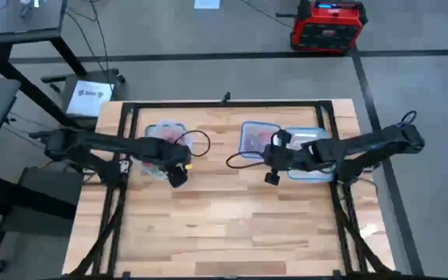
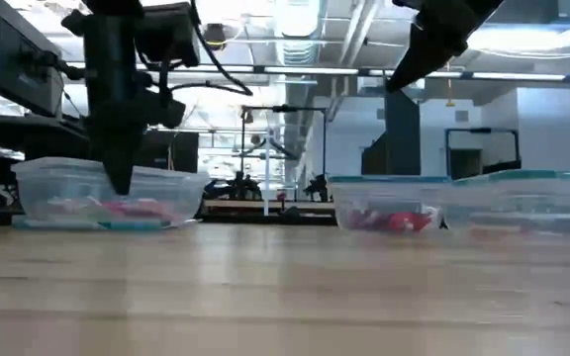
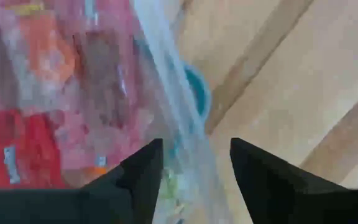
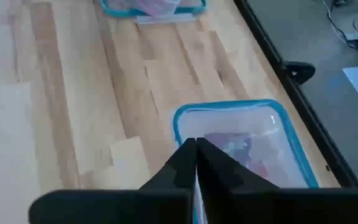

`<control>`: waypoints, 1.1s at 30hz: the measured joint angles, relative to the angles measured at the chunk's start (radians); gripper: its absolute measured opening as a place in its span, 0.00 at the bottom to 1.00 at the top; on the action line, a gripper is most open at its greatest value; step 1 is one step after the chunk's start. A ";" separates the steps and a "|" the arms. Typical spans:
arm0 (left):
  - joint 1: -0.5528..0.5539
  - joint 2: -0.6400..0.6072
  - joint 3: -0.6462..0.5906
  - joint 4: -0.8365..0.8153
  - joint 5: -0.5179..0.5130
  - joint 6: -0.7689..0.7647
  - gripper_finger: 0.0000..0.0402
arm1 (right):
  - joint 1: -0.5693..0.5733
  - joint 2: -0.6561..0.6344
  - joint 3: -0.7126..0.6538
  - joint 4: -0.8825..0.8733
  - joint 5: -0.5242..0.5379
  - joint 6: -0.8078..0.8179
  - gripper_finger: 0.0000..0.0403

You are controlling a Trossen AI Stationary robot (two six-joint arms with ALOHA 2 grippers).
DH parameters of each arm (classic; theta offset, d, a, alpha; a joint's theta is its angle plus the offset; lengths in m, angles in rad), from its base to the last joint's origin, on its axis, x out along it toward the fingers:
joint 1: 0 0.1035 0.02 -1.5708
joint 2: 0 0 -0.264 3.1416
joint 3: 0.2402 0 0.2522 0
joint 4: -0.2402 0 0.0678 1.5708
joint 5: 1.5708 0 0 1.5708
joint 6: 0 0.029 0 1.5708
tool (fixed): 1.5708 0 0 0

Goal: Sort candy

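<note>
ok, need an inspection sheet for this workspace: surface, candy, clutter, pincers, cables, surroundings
Surface: wooden table, front half bare.
Job's things: candy in the left tub; more in the middle tub; a third tub lies under the right arm, contents unclear.
Clutter: nothing seen loose on the wood.
Pincers: left pincer open, straddling the left tub's wall, nothing held. Right pincer shut, empty, above the middle tub.
Cables: black cable loops across the table between the arms.
Surroundings: red unit on the floor behind; papers at back left.
</note>
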 joint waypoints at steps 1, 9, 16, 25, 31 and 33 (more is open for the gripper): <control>-0.001 0.009 0.006 0.001 0.002 0.009 0.24 | 0.004 0.000 0.000 -0.002 0.000 0.000 0.00; -0.068 0.010 0.105 -0.106 0.006 0.064 0.01 | 0.065 -0.008 0.000 -0.048 0.001 0.013 0.00; -0.309 0.010 0.332 -0.126 0.001 0.015 0.00 | 0.172 -0.084 0.001 -0.099 0.037 0.098 0.00; -0.611 0.091 0.384 0.297 -0.054 0.058 0.00 | 0.333 -0.128 0.001 -0.166 0.056 0.227 0.00; -0.635 0.325 0.434 0.380 -0.038 0.080 0.00 | 0.370 -0.115 0.001 -0.182 0.077 0.270 0.00; -0.625 0.390 0.477 0.339 -0.031 0.081 0.00 | 0.380 -0.115 0.001 -0.181 0.083 0.279 0.00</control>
